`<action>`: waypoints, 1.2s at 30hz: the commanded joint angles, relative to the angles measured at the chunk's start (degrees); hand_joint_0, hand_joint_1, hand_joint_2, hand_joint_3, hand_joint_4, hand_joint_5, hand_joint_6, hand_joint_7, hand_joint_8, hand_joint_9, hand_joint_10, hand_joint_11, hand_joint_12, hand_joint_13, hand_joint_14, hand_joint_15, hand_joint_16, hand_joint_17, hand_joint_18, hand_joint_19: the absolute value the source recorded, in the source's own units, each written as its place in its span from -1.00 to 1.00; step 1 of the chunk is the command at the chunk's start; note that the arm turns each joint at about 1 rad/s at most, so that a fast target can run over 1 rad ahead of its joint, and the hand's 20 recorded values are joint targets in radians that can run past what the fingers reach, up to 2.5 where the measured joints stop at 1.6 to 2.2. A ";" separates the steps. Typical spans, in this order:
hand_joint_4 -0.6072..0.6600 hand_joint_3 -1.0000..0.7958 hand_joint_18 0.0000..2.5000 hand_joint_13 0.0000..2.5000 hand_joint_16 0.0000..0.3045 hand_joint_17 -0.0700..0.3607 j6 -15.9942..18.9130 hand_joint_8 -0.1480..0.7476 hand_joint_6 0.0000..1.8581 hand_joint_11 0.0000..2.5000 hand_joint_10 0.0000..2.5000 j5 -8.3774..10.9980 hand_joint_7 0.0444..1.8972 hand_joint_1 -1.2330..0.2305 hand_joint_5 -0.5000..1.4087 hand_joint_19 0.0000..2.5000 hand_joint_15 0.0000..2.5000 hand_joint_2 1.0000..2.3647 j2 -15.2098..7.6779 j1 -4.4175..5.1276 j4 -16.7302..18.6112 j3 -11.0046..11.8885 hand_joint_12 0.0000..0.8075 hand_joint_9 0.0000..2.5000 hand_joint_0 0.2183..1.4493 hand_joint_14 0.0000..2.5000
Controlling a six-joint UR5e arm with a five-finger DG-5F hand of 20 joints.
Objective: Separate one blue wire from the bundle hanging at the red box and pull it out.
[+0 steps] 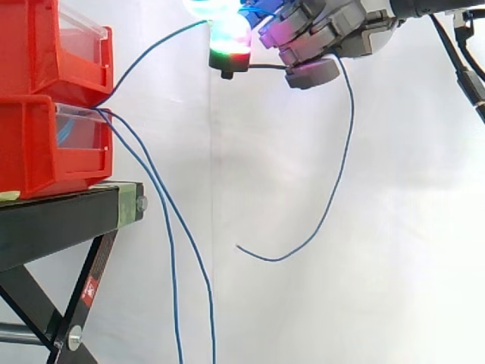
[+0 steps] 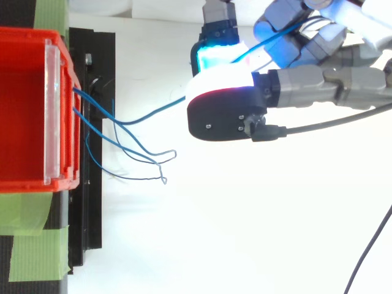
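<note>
Plainly, you have the hand curled round one blue wire running up and away from the red box; it looks thin, limp and slippery, so pinch it firmly.

The grey metal hand is made of chunky blocks. One thick fingertip pad is a black box with small screws, glowing white and red along one edge. Next to that black box, another pad glows cyan.
</note>
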 commanded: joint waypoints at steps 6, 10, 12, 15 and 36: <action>0.39 -0.17 0.08 0.13 -0.70 -0.20 0.23 0.18 -0.07 0.88 0.74 0.09 0.42 -0.32 -0.64 0.25 -0.46 -0.97 -0.02 0.03 -0.04 -0.02 -0.09 0.06 -0.38 1.00; 0.37 -0.09 0.08 0.13 -0.70 -0.19 0.67 0.18 -0.07 0.90 0.73 0.17 0.44 -0.34 -0.64 0.24 -0.43 -0.96 0.07 0.03 -0.04 -0.02 -0.10 0.05 -0.38 1.00; 0.36 -0.02 0.06 0.10 -0.69 -0.19 1.11 0.19 -0.06 0.91 0.74 0.17 0.44 -0.35 -0.65 0.24 -0.41 -0.95 0.07 0.03 -0.04 -0.02 -0.09 0.02 -0.39 1.00; 0.31 0.03 0.05 0.08 -0.69 -0.17 1.46 0.18 -0.06 0.89 0.76 0.17 0.46 -0.36 -0.66 0.24 -0.42 -0.95 0.07 0.03 -0.04 -0.02 -0.07 -0.03 -0.39 1.00; -0.07 0.24 0.04 0.06 -0.68 -0.17 1.11 0.10 -0.03 0.71 0.80 0.09 0.53 -0.32 -0.66 0.20 -0.47 -0.96 0.07 -0.06 -0.83 -0.02 -0.16 -0.07 -0.33 1.00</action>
